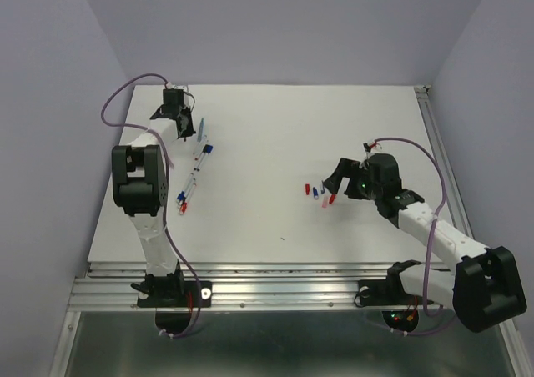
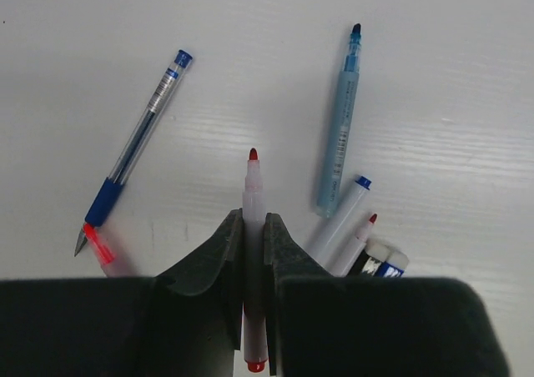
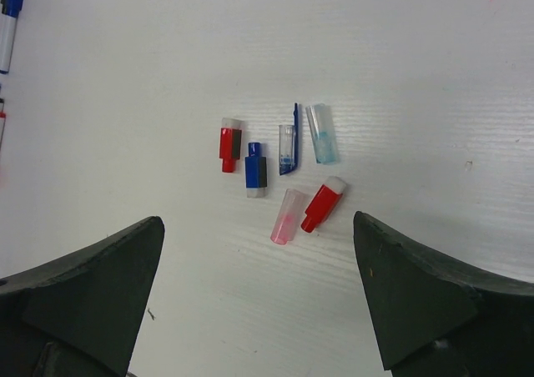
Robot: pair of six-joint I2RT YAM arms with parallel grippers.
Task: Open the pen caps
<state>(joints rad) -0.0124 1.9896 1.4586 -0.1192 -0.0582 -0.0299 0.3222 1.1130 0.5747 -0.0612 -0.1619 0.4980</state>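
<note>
Several loose pen caps lie in a cluster under my right gripper: two red caps (image 3: 227, 143) (image 3: 324, 203), a dark blue one (image 3: 255, 169), a clear blue clip cap (image 3: 287, 139), a light blue one (image 3: 320, 133) and a pink translucent one (image 3: 286, 216). The cluster also shows in the top view (image 1: 318, 195). My right gripper (image 3: 258, 221) (image 1: 336, 179) is open wide and empty above them. My left gripper (image 2: 253, 220) (image 1: 185, 127) is shut on a white marker (image 2: 253, 185) with a bare red tip, at the far left of the table.
Uncapped pens lie around the left gripper: a blue gel pen (image 2: 133, 143), a light blue marker (image 2: 340, 135), white markers with a blue tip (image 2: 344, 212) and a red tip (image 2: 359, 239), and a red pen (image 2: 100, 245). Some of them form a row in the top view (image 1: 194, 170).
</note>
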